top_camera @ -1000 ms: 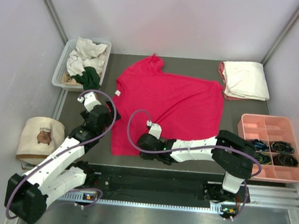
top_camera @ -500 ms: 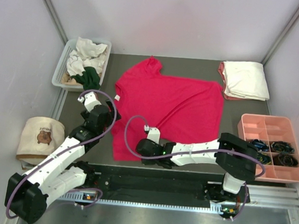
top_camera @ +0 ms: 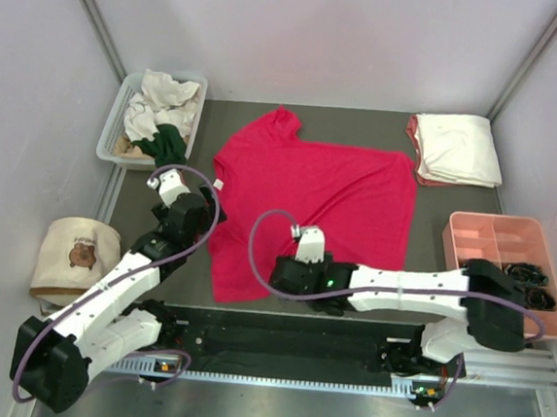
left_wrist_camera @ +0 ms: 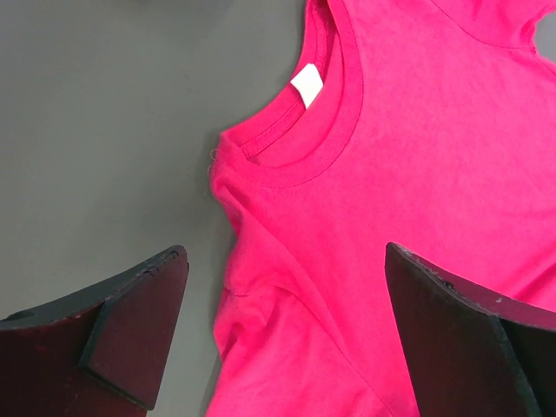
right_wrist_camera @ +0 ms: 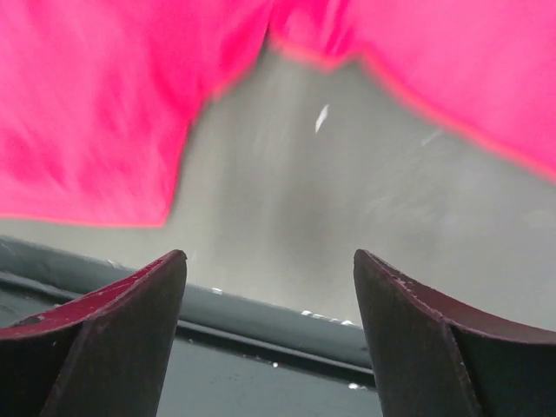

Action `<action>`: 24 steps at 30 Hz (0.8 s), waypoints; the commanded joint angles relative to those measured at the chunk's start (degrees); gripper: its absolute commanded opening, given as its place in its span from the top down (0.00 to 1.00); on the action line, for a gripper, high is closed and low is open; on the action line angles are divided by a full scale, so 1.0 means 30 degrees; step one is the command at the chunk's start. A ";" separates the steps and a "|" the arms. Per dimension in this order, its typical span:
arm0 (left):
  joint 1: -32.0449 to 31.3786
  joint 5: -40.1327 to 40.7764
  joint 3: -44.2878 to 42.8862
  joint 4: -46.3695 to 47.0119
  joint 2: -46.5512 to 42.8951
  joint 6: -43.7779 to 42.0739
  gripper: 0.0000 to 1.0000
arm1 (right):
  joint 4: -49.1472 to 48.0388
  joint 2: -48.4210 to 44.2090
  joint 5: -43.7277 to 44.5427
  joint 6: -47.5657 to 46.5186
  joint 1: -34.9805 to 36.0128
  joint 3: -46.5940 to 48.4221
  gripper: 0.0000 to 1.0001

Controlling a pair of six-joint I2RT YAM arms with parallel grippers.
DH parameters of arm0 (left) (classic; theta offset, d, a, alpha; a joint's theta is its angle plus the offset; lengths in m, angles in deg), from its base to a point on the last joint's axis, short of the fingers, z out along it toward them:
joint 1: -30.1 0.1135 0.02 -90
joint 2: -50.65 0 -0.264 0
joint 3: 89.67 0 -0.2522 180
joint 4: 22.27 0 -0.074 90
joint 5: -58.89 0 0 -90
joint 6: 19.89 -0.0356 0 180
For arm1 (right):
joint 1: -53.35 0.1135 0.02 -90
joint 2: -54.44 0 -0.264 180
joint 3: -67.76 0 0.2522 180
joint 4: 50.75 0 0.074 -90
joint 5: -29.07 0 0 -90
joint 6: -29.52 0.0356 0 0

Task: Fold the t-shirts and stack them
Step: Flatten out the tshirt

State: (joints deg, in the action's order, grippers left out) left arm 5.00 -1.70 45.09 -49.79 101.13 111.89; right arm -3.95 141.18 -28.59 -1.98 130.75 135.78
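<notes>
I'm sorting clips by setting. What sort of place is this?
Probably a robot lab cell: bare white walls box in a grey table, with a red t-shirt spread flat, a bin of crumpled shirts and a folded stack.

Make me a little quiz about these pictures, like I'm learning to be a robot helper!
1. True or false: the red shirt is spread out, not folded.
2. Where is the folded stack? A. far right corner B. in the white basket C. in the pink tray
3. What is the right gripper holding?

Key: 1. True. 2. A. 3. Nothing; its jaws are apart and empty.
</notes>
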 commanded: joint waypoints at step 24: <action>0.0047 -0.0838 -0.1282 0.2418 0.2714 -0.0742 0.01 | 0.7325 -1.1684 0.1671 0.4608 -1.0216 -0.7773 0.26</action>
State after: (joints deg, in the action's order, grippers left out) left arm 5.00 -3.51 42.60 -46.45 108.54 110.69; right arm 14.06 109.95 -23.41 4.93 100.41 113.88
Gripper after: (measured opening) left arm 0.990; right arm 0.757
